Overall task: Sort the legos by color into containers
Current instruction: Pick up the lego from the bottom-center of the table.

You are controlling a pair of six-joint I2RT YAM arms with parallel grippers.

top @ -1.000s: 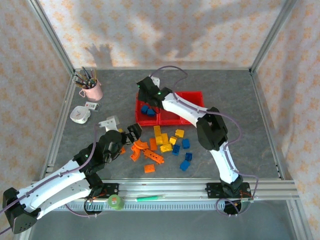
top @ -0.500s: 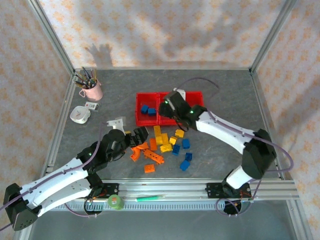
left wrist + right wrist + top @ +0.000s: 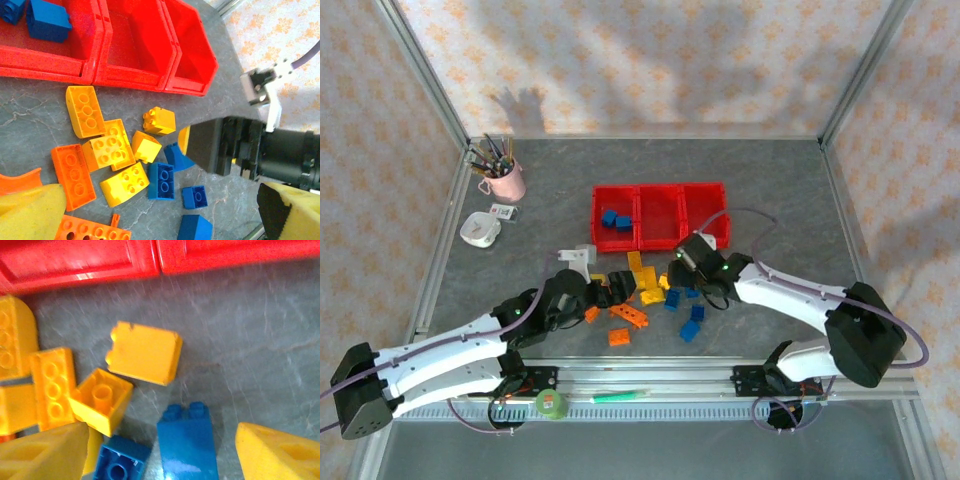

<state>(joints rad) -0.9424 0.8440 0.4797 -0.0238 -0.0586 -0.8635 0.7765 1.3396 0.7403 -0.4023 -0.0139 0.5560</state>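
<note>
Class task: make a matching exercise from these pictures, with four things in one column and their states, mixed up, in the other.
Things
1. left bin
2. middle bin
3. pink cup
4. right gripper

States
A. holds pens
B. jaws open over a blue brick
C. empty
D. holds two blue bricks

Pairs: 1-D, 2-C, 3-A, 4-B

Pink cup of pens near a white dish; green tape roll at the table's near edge.
</note>
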